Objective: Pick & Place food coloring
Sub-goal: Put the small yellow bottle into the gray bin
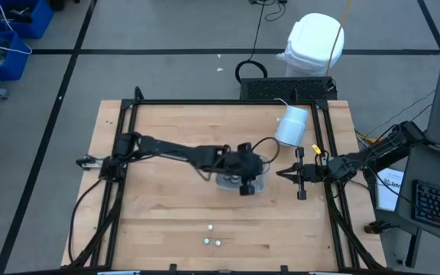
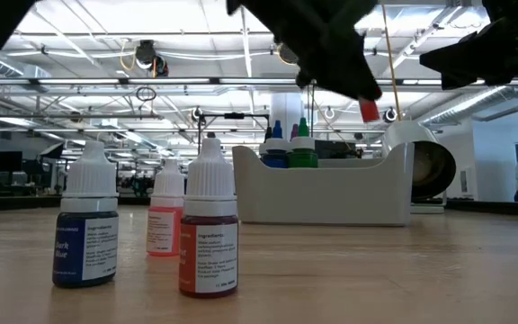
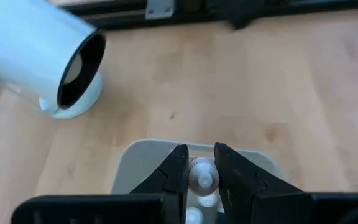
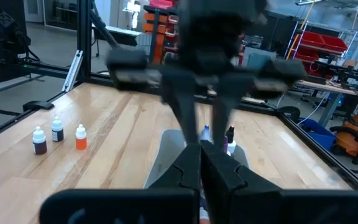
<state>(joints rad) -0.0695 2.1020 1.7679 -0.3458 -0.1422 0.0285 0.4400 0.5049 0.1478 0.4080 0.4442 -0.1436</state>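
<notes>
The left gripper (image 1: 244,174) is held over the clear tray (image 1: 260,183) near the middle of the table (image 1: 166,221), and its fingers (image 3: 174,174) are closed on a small white-capped bottle (image 3: 202,176) of food coloring, gripped at the ribbed cap above the tray. More bottles (blue and green tops among them) are seen standing inside the tray (image 2: 326,193) in the low view. Three further bottles (image 1: 211,237) are left standing on the near part of the table, well apart from the tray. A big white cylinder (image 1: 292,126) lies on its side beyond the tray, to the far right. The right gripper (image 1: 284,175) is parked just right of the tray, its fingers shut on nothing.
</notes>
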